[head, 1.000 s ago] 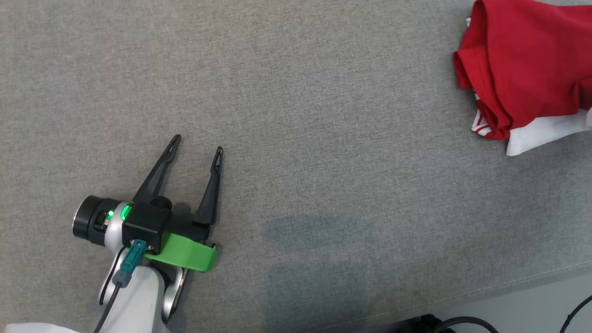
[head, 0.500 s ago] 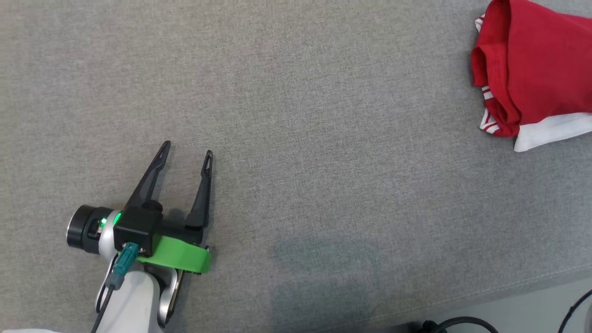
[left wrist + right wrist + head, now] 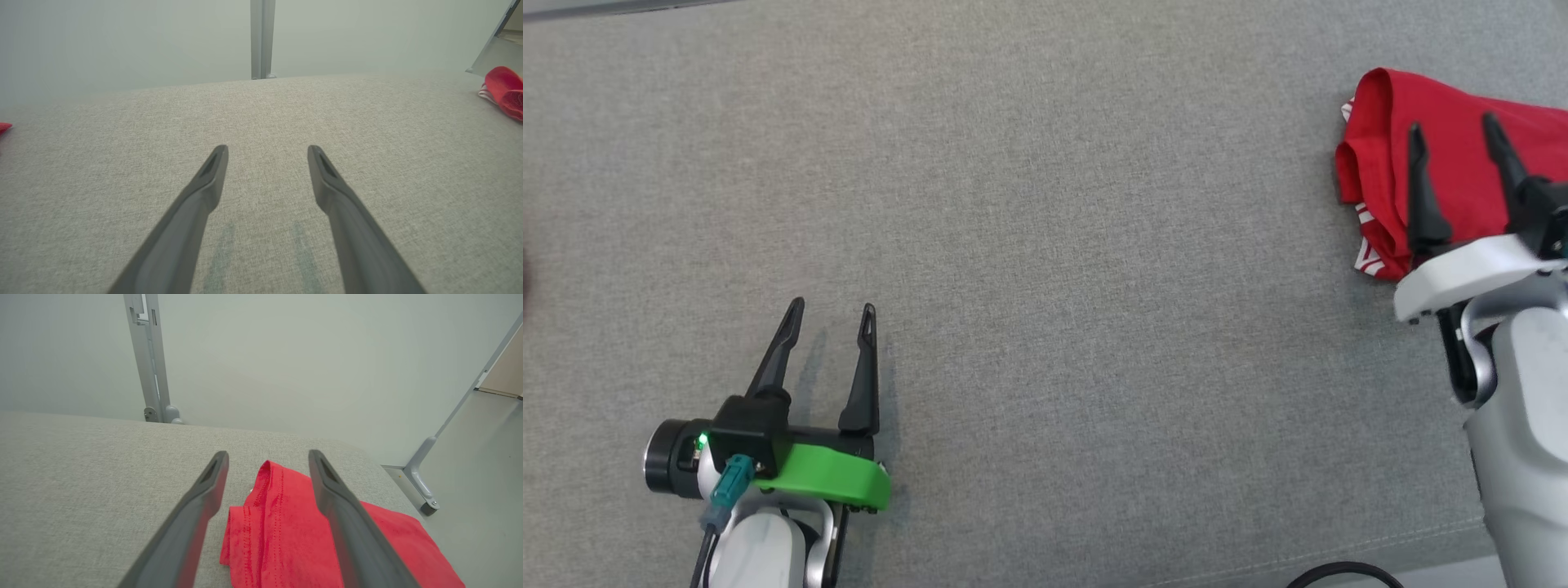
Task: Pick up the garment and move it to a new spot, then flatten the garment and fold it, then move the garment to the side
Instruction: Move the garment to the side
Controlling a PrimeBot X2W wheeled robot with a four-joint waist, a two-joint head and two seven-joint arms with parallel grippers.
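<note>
The folded red garment (image 3: 1376, 139) lies at two o'clock in the head view, near the grey upholstered surface's (image 3: 1094, 245) edge. The right gripper (image 3: 1452, 122) hovers over it, fingers apart and gripping nothing. The left gripper (image 3: 833, 305), at seven o'clock, is likewise spread and empty. The move to the side looks done; next, the right arm should lift clear without snagging cloth.

Grey woven surface (image 3: 1045, 204), evenly lit; plain pale wall (image 3: 306, 355) behind; metal upright (image 3: 147, 355) at far edge; pale floor (image 3: 490, 490) beside
</note>
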